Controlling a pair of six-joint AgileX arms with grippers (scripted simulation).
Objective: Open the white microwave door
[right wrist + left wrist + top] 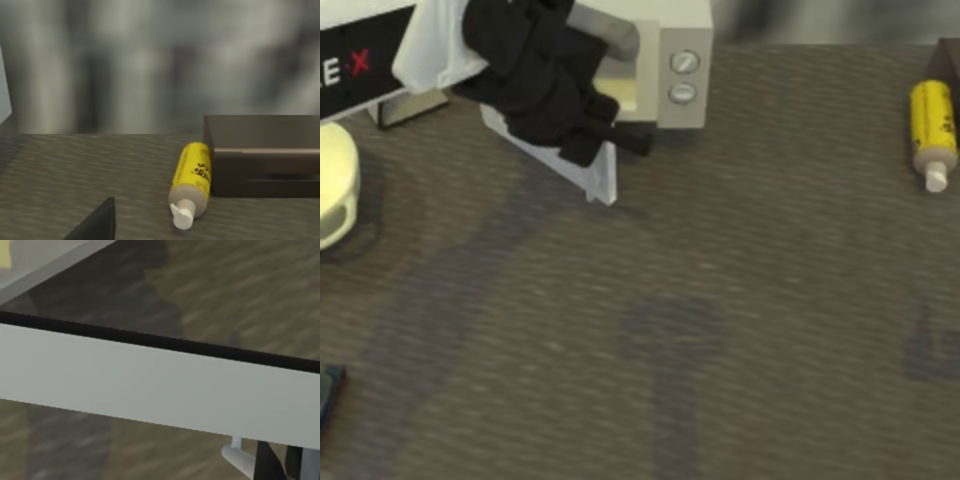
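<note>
The white microwave (685, 45) stands at the table's back, two round knobs on its right panel. Its door (560, 160) is swung out towards the front left, and the cream interior (623, 92) shows. My left gripper (610, 138) is over the door's free end. In the left wrist view the door's white edge (150, 377) fills the middle. Below it, a dark finger (269, 466) crosses the grey bar handle (237, 456), and the gripper looks shut on that handle. My right gripper (97, 225) is out of the top view, parked low at the right.
A yellow tube (933, 122) with a white cap lies at the right edge, next to a dark brown box (262, 155). A pale yellow round object (332, 185) sits at the left edge. The black, lettered piece at the back left is part of my left arm.
</note>
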